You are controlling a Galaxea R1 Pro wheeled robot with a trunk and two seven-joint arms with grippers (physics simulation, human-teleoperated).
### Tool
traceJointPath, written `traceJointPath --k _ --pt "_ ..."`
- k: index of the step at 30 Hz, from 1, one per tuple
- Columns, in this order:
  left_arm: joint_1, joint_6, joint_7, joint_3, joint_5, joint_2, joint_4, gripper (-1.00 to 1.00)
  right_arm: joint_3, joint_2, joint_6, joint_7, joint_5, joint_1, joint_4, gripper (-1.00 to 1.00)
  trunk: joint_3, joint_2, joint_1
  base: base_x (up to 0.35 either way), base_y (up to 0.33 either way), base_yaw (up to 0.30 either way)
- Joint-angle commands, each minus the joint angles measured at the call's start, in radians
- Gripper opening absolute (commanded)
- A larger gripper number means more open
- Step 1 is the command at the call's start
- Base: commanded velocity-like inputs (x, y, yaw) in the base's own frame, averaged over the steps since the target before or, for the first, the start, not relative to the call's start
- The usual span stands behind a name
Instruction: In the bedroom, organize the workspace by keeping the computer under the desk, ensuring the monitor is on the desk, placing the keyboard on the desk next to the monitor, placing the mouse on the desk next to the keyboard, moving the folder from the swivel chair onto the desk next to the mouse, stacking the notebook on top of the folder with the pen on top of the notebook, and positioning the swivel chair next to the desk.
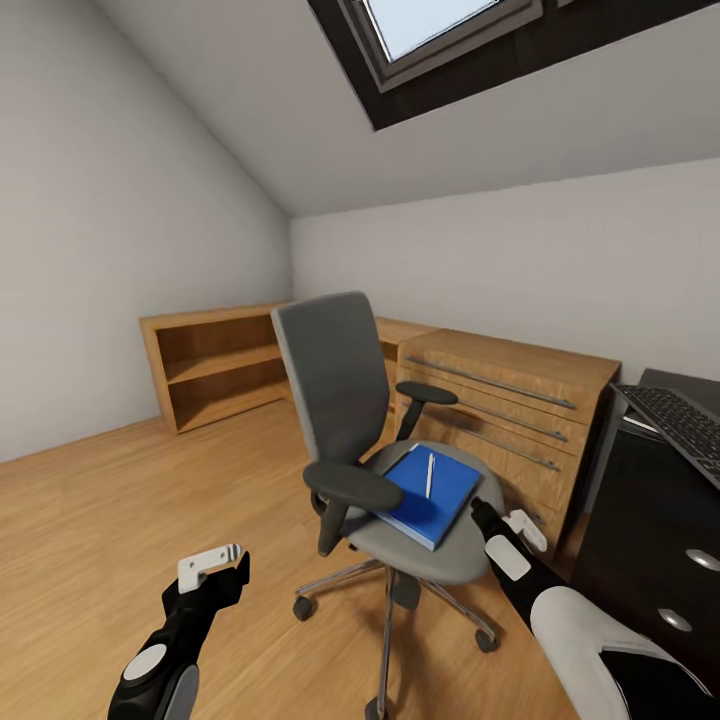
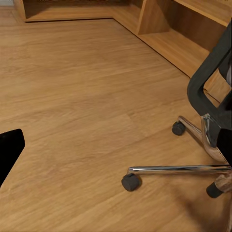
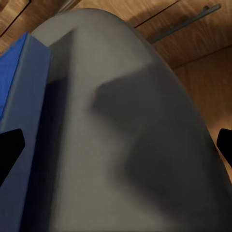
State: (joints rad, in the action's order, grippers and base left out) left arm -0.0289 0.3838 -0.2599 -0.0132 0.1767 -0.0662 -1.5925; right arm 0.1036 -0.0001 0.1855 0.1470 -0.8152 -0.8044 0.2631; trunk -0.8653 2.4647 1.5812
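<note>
The right gripper, its jaws open, hangs just beside the near right edge of the folder on the swivel chair seat (the pen lies on top), so it should probably close level and lift gently.

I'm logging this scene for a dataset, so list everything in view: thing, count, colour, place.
swivel chair: one, grey, on the floor mid-room
folder: one, blue, on the chair seat
pen: one, white, on the folder
desk: one, black, far right
keyboard: one, black, on the desk edge
drawer chest: one, light wood, behind the chair
shelf unit: one, light wood, against the wall
skylight: one, dark-framed, ceiling
left end effector: black and white, open, above the floor
right end effector: black and white, open, at the seat's edge beside the folder
</note>
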Motion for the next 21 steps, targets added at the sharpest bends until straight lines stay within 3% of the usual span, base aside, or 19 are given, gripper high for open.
traceJointPath --k 1,6,21 --pt "0.000 0.003 -0.009 -0.002 0.010 0.000 -0.001 1.00 -0.002 0.000 0.003 0.000 -0.010 -0.001 0.001 1.00 0.002 -0.007 -0.004 0.000 0.000 0.000" --pt "-0.001 0.004 -0.009 -0.002 0.011 0.000 -0.001 1.00 -0.002 -0.001 0.003 0.000 -0.009 0.000 0.001 1.00 0.018 -0.042 -0.023 0.000 0.000 0.000" --pt "0.000 0.004 -0.008 -0.001 0.012 0.001 -0.001 1.00 -0.002 0.000 0.005 -0.001 -0.010 0.000 -0.002 1.00 0.018 -0.042 -0.023 0.000 0.000 0.000"
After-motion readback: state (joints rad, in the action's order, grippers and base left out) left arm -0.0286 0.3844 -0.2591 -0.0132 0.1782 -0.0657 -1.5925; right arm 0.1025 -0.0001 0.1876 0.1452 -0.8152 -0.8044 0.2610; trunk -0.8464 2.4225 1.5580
